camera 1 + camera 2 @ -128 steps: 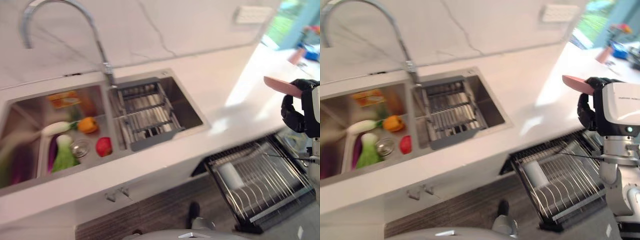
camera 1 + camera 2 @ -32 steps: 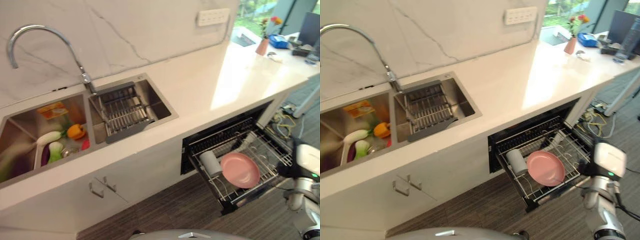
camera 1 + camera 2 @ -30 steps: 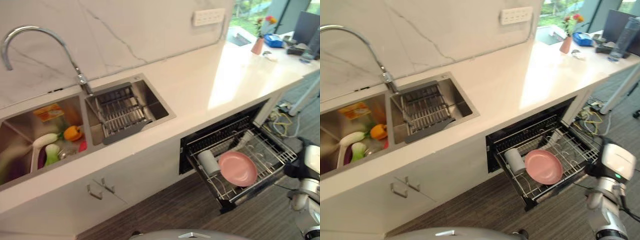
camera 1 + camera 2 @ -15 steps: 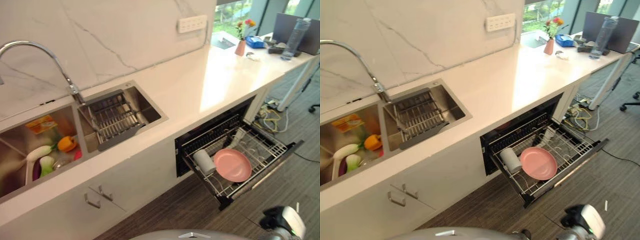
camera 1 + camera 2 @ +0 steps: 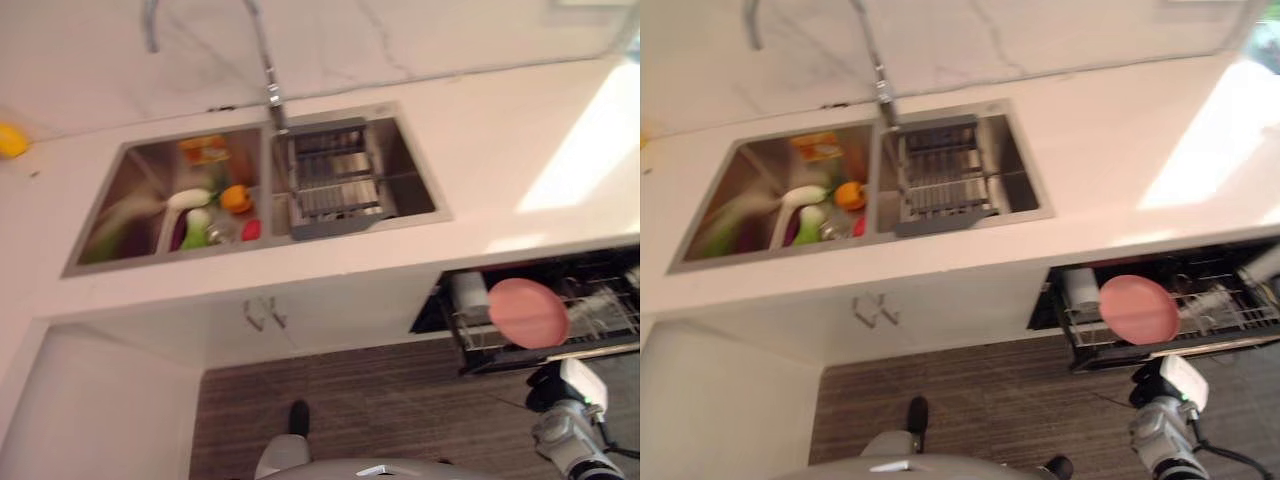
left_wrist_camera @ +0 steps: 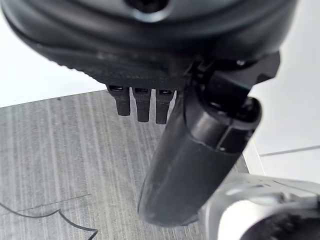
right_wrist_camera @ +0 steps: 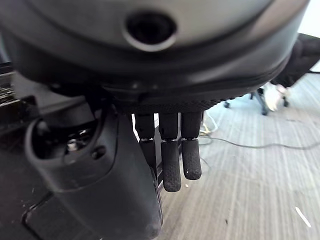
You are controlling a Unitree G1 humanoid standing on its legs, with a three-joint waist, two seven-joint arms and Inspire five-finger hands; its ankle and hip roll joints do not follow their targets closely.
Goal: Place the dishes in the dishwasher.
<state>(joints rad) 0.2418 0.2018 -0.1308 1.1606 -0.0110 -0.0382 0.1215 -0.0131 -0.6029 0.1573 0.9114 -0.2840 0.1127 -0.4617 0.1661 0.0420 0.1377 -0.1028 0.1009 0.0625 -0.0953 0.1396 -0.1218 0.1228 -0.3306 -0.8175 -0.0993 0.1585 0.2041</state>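
A pink plate (image 5: 528,312) leans in the pulled-out dishwasher rack (image 5: 548,360) under the white counter, at the right of the eye views. A white cup (image 5: 468,291) lies in the rack just left of the plate. My right hand (image 7: 170,165) hangs low beside the rack, fingers closed, holding nothing; in the eye view the right hand (image 5: 545,388) is below the rack's front edge. The left hand (image 6: 190,165) hangs over the grey wood floor, fingers relaxed and empty.
A double sink (image 5: 130,160) holds vegetables (image 5: 215,215) in its left basin and a metal drain rack (image 5: 328,185) in the right basin, under a tall faucet (image 5: 268,70). A yellow object (image 5: 10,140) sits on the counter at far left. Cabinet handles (image 5: 262,314) are below the sink.
The camera has swung left and down, so the sink is now central. The plate, held by my right hand 4.3 s ago, stays in the rack; the right hand hangs empty.
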